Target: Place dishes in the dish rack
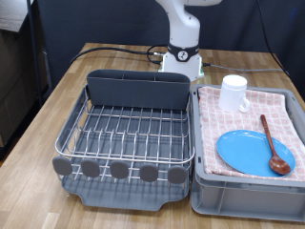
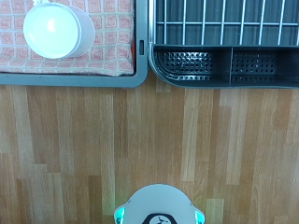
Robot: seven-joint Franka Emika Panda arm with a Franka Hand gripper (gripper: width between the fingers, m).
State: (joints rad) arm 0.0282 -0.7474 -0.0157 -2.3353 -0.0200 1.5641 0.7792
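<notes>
The gripper itself is not showing in either view: the exterior view is cutting the arm off above its white base [image 1: 181,59], and the wrist view is catching no fingers, so whether they are spread or pressed together cannot be told. The wrist camera is looking straight down from high above, which suggests the hand is hanging well clear of everything and holding nothing that can be seen.

Directly beneath the hand, the bare wooden tabletop [image 2: 149,140] is filling most of the wrist view, with the rounded top of the robot's base [image 2: 159,207] at its edge. Farther out, two things are lying side by side. One is the dish rack [image 1: 129,129], its silver wire grid sitting in a grey tray so water can drain; its dark grey utensil bin [image 2: 224,65] is sitting at the end nearest the base, and round grey knobs [image 1: 119,169] are lining the far end. Nothing is resting in the rack or the bin.

The other is a grey crate [image 1: 250,196] lined with a pink checked cloth [image 2: 93,56]. All the dishes are waiting there: the white mug [image 2: 58,28] standing upside down nearest the base, the light-blue plate [image 1: 255,150] lying flat beyond it, and the wooden spoon [image 1: 272,143] lying across the plate, its bowl on the plate's far edge. By the look of it, no dish has been moved yet.
</notes>
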